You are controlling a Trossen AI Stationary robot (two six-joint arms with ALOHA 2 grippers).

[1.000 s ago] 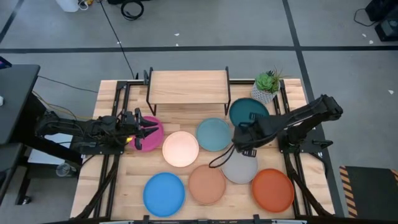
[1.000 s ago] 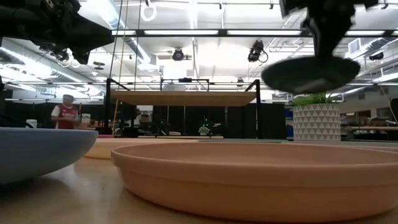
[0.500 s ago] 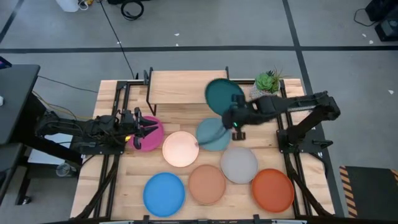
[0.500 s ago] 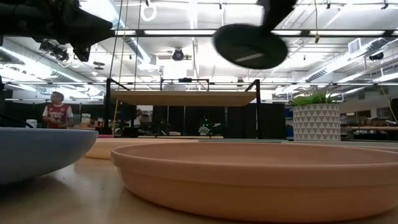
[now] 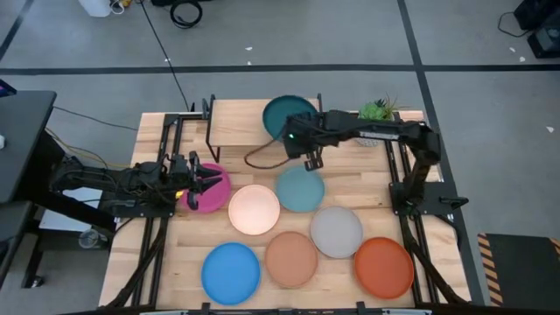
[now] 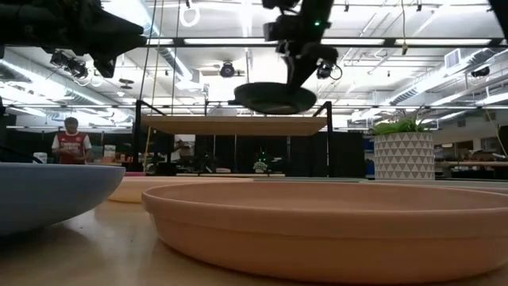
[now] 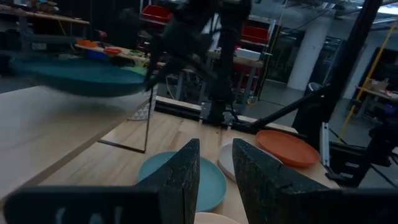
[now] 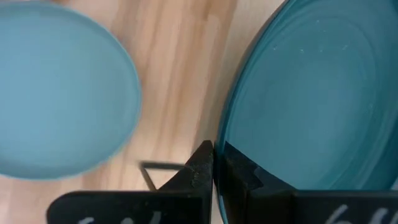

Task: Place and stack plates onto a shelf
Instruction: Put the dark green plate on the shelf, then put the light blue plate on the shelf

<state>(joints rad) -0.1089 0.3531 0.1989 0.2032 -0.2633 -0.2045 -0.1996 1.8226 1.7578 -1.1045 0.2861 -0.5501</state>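
High view showed the right tool [image 5: 296, 140] pinching the rim of the round dark teal matte plate [image 5: 287, 117], held level just above the small light-wood shelf on black legs [image 5: 241, 121], presumably so it could settle flat. The shelf's left half lay bare. The left tool [image 5: 198, 175], fingers slightly parted, waited over the magenta plate [image 5: 213, 192] near the desk's [image 5: 171, 249] left edge.

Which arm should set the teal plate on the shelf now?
Right. The right gripper already grips the dark teal plate over the shelf. The left gripper sits at the magenta plate.
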